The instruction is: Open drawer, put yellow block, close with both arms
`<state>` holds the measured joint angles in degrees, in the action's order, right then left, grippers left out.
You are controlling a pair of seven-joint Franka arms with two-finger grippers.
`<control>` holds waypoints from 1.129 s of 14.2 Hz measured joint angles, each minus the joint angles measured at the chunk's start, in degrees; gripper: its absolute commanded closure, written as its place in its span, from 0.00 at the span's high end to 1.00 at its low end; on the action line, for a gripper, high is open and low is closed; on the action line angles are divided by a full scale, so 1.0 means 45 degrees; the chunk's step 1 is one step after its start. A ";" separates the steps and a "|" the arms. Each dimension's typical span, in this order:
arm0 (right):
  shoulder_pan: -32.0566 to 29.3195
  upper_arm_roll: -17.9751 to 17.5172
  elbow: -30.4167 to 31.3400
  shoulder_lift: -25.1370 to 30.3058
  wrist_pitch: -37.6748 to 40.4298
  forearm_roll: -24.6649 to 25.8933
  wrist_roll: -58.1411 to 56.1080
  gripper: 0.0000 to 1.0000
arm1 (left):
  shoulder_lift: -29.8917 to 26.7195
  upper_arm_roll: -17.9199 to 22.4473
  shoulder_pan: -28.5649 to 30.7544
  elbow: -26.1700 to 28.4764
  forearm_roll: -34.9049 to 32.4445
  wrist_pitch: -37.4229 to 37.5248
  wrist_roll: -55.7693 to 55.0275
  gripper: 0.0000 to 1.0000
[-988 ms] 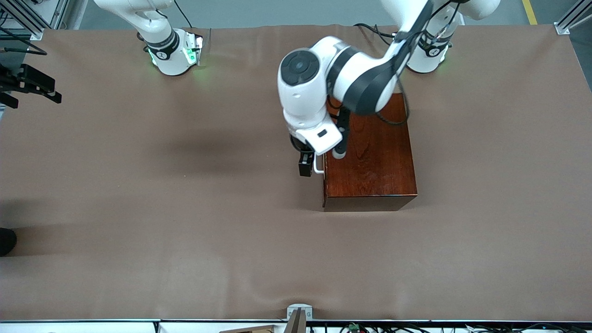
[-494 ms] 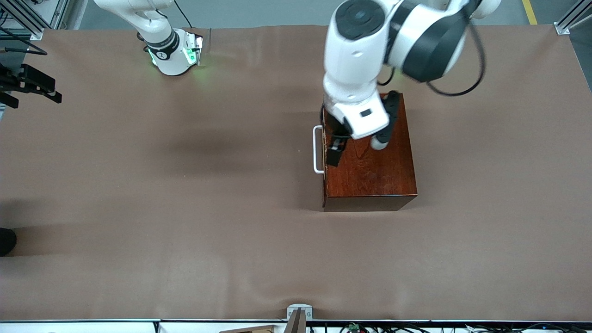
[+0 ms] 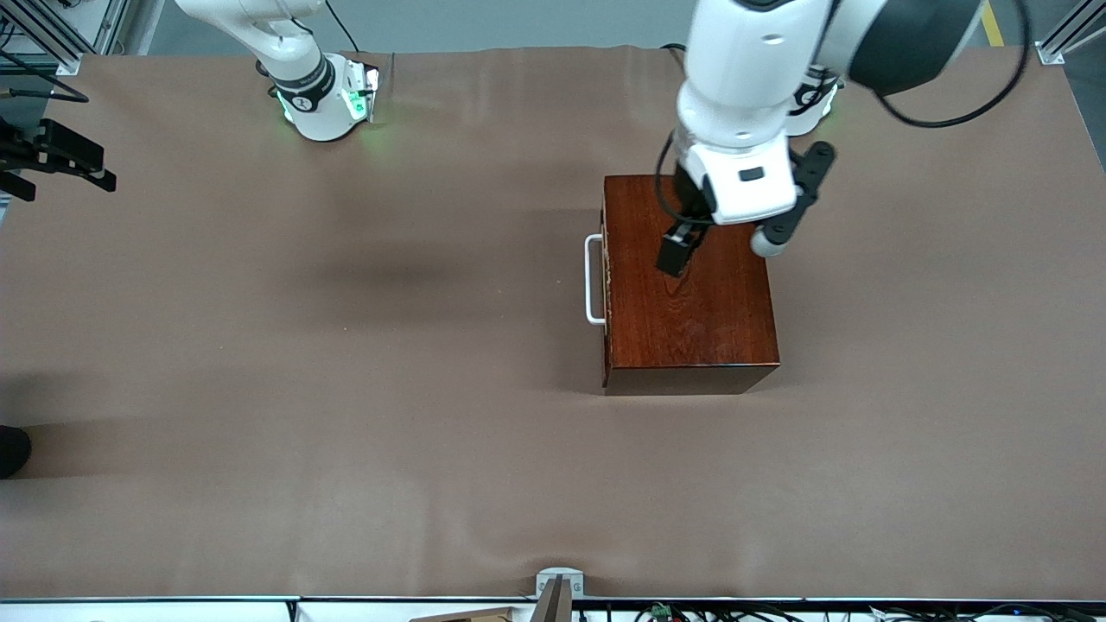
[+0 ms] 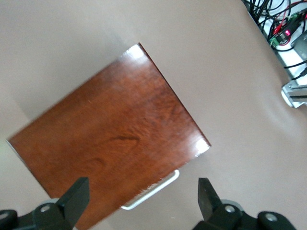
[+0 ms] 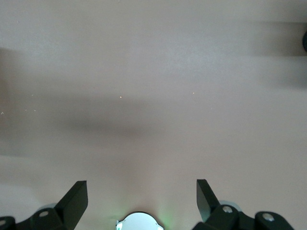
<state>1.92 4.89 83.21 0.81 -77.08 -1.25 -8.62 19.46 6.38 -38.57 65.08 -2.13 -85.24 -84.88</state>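
1. Hovering my left tool (image 3: 676, 256) over the box (image 3: 691, 320), fingers (image 4: 76, 197) spread wide and empty, I am clear of the handle (image 3: 593, 281).
2. The drawer (image 3: 606, 285) sits shut, flush with the box, so the block is out of sight.
3. My right tool (image 5: 142, 203) waits open and empty over bare table (image 5: 153, 86) near its base.

Glossy reddish-brown box (image 3: 691, 294) with darker wood grain; white bar handle (image 3: 593, 279); plain matte brown table cover (image 3: 302, 345); white arms with dark grey bands; black gripper fingers (image 4: 76, 199).
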 measured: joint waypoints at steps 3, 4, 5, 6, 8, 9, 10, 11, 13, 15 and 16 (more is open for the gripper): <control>-0.0084 -0.0115 0.0000 -0.0001 0.0009 -0.0001 0.0000 1.00 | -0.0530 0.0004 0.0547 0.0039 0.0000 0.0614 0.2190 1.00; -0.0084 -0.0152 0.0000 -0.0001 0.0009 -0.0001 0.0000 1.00 | -0.0729 0.0007 0.0738 0.0057 0.0000 0.0871 0.3012 1.00; -0.0084 -0.0170 0.0001 -0.0001 0.0010 -0.0001 0.0000 1.00 | -0.0914 0.0006 0.0942 0.0084 0.0000 0.1097 0.3815 1.00; -0.0085 -0.0174 0.0001 -0.0001 0.0012 -0.0001 0.0000 1.00 | -0.1101 0.0010 0.1172 0.0151 0.0000 0.1266 0.4680 1.00; -0.0089 -0.0174 0.0001 -0.0001 0.0016 -0.0001 0.0000 1.00 | -0.1473 0.0012 0.1620 0.0429 0.0000 0.1376 0.6179 1.00; -0.0095 -0.0174 0.0001 -0.0001 0.0016 -0.0001 0.0000 1.00 | -0.1660 0.0017 0.1822 0.0599 0.0000 0.1394 0.6788 1.00; -0.0103 -0.0174 0.0001 -0.0001 0.0016 -0.0001 0.0000 1.00 | -0.1865 0.0019 0.2011 0.0807 0.0000 0.1420 0.7454 1.00; -0.0108 -0.0174 0.0001 -0.0001 0.0016 -0.0001 0.0000 1.00 | -0.2090 0.0025 0.2206 0.1060 -0.0005 0.1436 0.8154 1.00; -0.0133 -0.0172 0.0001 -0.0002 0.0016 -0.0001 0.0000 1.00 | -0.2522 0.0038 0.2708 0.1568 -0.0010 0.1448 0.9634 1.00; -0.0162 -0.0172 0.0002 -0.0002 0.0016 -0.0001 0.0000 1.00 | -0.2779 0.0051 0.3181 0.1997 -0.0017 0.1448 1.0875 1.00; -0.0166 -0.0172 0.0002 -0.0002 0.0016 -0.0001 0.0000 1.00 | -0.2858 0.0053 0.3343 0.2196 -0.0137 0.1448 1.1507 1.00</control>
<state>1.17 4.12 83.22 0.81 -77.00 -1.25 -8.62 6.59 6.62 -23.53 74.97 -2.75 -78.73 -33.10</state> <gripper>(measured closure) 0.000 0.000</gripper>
